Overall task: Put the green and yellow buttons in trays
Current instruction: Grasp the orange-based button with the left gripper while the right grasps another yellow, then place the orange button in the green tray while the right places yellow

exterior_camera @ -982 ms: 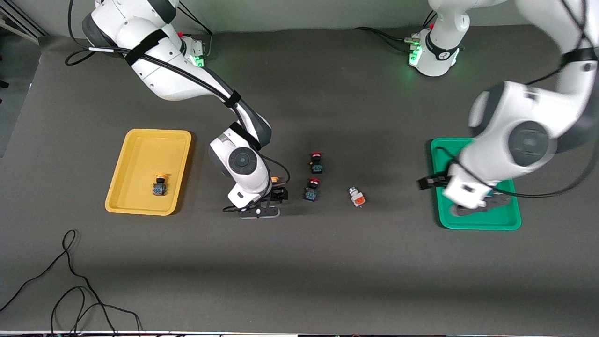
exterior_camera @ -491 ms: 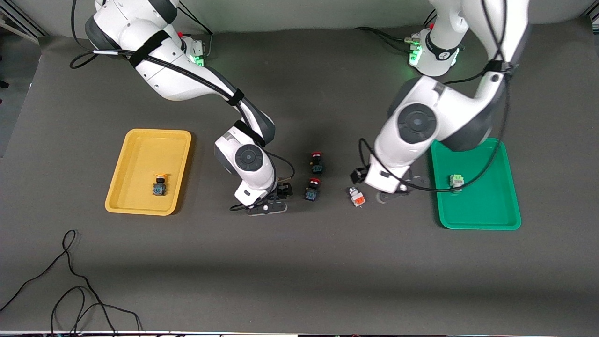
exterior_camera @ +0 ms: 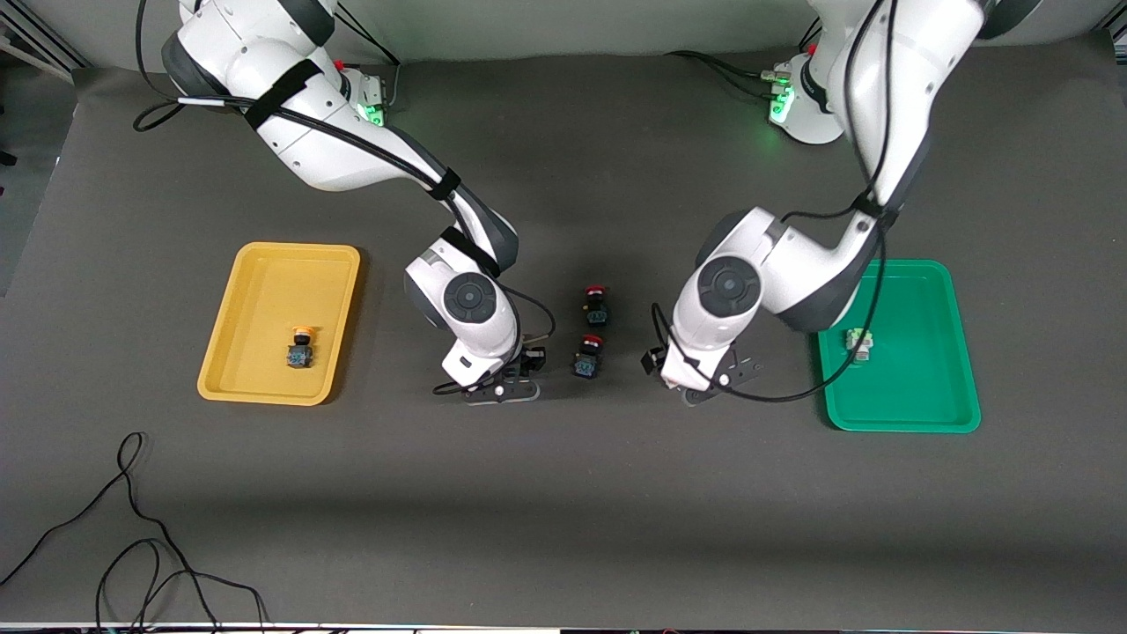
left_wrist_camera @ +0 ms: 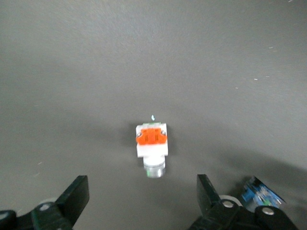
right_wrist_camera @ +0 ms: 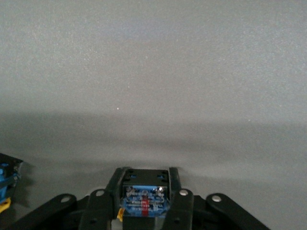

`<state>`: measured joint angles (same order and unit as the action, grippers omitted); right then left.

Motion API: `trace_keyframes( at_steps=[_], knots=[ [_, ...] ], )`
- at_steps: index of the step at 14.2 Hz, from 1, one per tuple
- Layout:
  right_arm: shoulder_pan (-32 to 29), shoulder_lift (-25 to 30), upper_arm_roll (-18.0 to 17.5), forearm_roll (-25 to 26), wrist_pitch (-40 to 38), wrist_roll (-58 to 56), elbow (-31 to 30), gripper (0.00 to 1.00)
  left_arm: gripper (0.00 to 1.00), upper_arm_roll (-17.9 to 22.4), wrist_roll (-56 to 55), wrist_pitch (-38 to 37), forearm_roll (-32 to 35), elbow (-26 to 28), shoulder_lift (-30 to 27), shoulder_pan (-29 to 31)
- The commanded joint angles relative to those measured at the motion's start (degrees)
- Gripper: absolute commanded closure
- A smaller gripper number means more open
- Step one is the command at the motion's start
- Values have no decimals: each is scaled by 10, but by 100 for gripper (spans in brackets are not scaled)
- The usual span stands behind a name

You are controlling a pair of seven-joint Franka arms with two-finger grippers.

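My right gripper (exterior_camera: pixel 521 370) is low over the table beside the red-capped switches. In the right wrist view it (right_wrist_camera: pixel 145 179) is shut on a yellow button (right_wrist_camera: pixel 144 200): blue-black body, with a bit of yellow cap showing. Another yellow button (exterior_camera: pixel 300 347) lies in the yellow tray (exterior_camera: pixel 264 273). The pale green button (exterior_camera: pixel 858 342) lies in the green tray (exterior_camera: pixel 916 405). My left gripper (exterior_camera: pixel 711 380) is open and empty over a white switch with an orange face (left_wrist_camera: pixel 152 143), which the arm hides in the front view. The switch lies ahead of the jaws (left_wrist_camera: pixel 141 188), not between them.
Two red-capped dark switches (exterior_camera: pixel 596 304) (exterior_camera: pixel 588 354) lie between the two grippers. The body of one (left_wrist_camera: pixel 261 194) shows beside my left gripper's finger. A dark switch (right_wrist_camera: pixel 5 184) sits at the edge of the right wrist view. Black cables (exterior_camera: pixel 132 546) lie near the front camera.
My left arm has swung from over the green tray to over the white orange-faced switch, leaving the pale green button in that tray. My right gripper has barely shifted.
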<state>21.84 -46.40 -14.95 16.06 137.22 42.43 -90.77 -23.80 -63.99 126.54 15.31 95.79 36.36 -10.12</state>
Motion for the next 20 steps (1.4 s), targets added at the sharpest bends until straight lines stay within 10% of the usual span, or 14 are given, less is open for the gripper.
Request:
trace_keyframes(
  at_steps=[1, 10, 16, 20],
  knots=[
    [-5, -2, -15, 11, 2, 71, 21, 100, 0, 8, -39, 36, 43, -4, 35, -12],
    [-68, 137, -9, -74, -197, 11, 40, 100, 24, 24, -40, 56, 53, -4, 62, -17],
    [-77, 187, 134, -147, -380, -206, 82, 100, 73, 25, -52, 56, 54, -6, 63, -21],
    [-82, 195, 226, -144, -412, -383, 75, 100, 78, 22, -48, 0, 45, -31, 23, -14]
  ],
)
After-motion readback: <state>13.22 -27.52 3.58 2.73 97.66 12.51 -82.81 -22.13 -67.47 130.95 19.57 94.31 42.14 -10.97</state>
